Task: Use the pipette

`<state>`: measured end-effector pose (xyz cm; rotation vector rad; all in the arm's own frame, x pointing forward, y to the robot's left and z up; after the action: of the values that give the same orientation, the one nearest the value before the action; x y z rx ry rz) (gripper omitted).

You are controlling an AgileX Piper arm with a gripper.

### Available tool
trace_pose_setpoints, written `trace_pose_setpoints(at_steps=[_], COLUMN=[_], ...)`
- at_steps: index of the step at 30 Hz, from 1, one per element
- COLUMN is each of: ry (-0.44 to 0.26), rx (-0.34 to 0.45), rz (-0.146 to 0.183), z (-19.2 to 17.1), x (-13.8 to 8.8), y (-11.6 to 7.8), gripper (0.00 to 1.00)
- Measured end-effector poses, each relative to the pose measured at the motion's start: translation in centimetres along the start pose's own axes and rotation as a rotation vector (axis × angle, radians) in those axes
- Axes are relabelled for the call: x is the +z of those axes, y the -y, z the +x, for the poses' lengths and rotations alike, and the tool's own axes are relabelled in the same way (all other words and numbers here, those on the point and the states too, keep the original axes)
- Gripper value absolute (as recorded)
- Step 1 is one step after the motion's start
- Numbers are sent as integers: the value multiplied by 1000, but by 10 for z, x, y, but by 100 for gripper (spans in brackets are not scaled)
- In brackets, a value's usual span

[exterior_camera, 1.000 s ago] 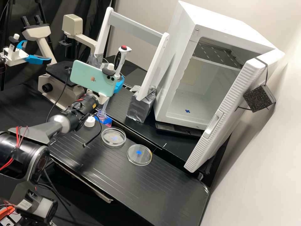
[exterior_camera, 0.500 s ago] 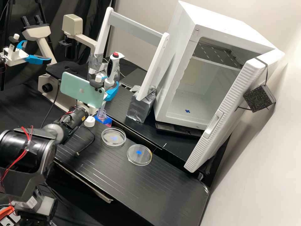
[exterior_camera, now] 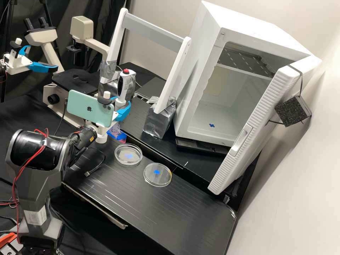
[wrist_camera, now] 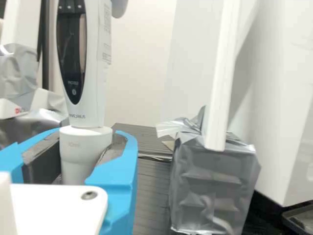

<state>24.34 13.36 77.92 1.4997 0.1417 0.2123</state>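
Observation:
In the high view my gripper point(exterior_camera: 121, 109) is shut around the neck of the white pipette point(exterior_camera: 126, 85), which stands nearly upright with its red button on top. Just below the fingers is a small clear bottle point(exterior_camera: 114, 130) in a blue and pink holder; the pipette's lower end is hidden, so I cannot tell whether it is inside the bottle. In the wrist view the gripper point(wrist_camera: 87, 149) has its dark pads on both sides of the collar of the pipette point(wrist_camera: 94, 73). Two clear petri dishes, one point(exterior_camera: 128, 154) nearer the bottle and another point(exterior_camera: 157, 174), lie on the bench point(exterior_camera: 184, 209).
A white cap point(exterior_camera: 101, 138) is beside the bottle. Behind are a microscope point(exterior_camera: 72, 79), a white frame point(exterior_camera: 173, 76) with a foil-wrapped foot point(exterior_camera: 159, 118), and an incubator point(exterior_camera: 209, 42) with its door open. A green phone point(exterior_camera: 90, 108) is mounted on my wrist.
The gripper and the held pipette have moved down and to the left in the high view, sinking towards the bottle. The pipette has become more upright, and the arm has folded in.

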Motion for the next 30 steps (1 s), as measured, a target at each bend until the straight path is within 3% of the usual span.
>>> trace_pose_setpoints(at_steps=[7,14,21,30], ry=[-17,-54,-89,-163], rx=[38,84,83,53], rz=[21,64,124,162], z=[-4,-7,-15,-32], x=[-5,-19,-30,-42], y=[-13,-39,-62,-85], gripper=[0,0,0,0])
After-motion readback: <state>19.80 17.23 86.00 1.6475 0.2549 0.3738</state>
